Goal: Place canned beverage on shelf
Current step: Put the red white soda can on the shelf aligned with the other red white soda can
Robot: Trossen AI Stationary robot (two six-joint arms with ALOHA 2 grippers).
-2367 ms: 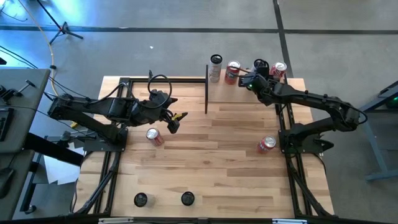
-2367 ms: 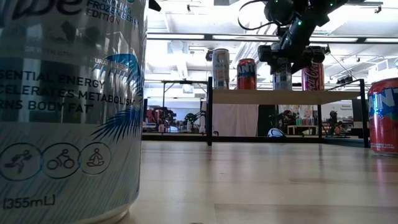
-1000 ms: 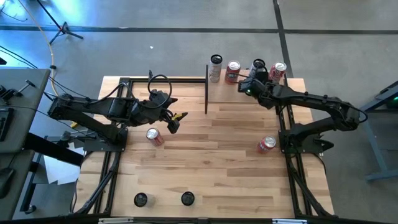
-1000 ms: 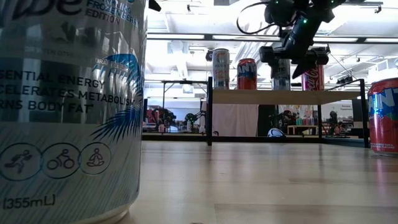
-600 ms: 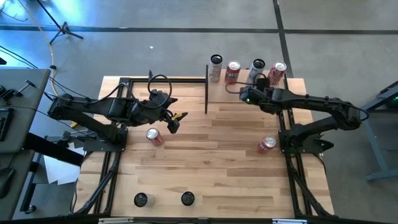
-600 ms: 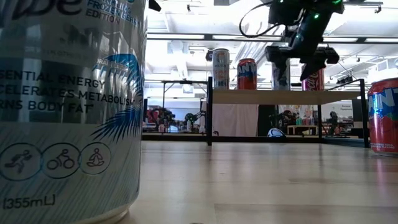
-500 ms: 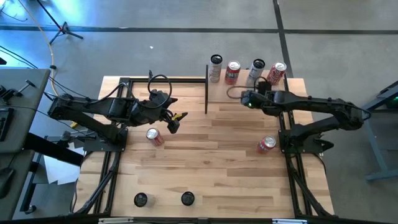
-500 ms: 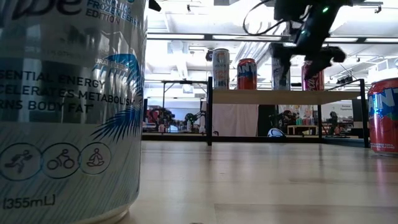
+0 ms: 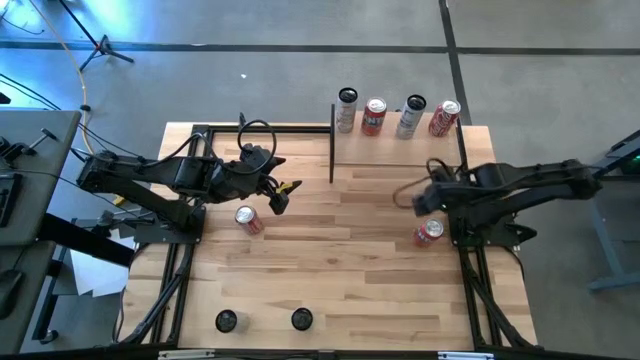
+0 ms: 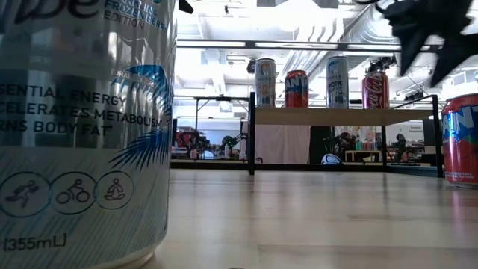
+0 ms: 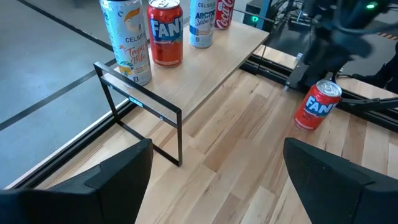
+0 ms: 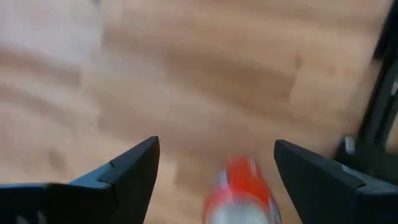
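Note:
The shelf stands at the table's far edge, a pale board on thin black uprights. Several cans stand upright on it, among them a silver can between two red ones. My right gripper hangs open, pointing steeply down, over bare table. A red can stands on the table just near of it. My left gripper waits open at the table's left middle, above and beside another can.
Two dark-topped cans stand at the near edge; one fills the low view's left. A black frame runs along the far left. Bare planks lie in the middle of the table.
My right gripper has drawn back from the shelf toward the table's near right, tipping from nearly level to steeply down. The silver can stays upright on the shelf. The gripper now hangs just far of the red can on the table.

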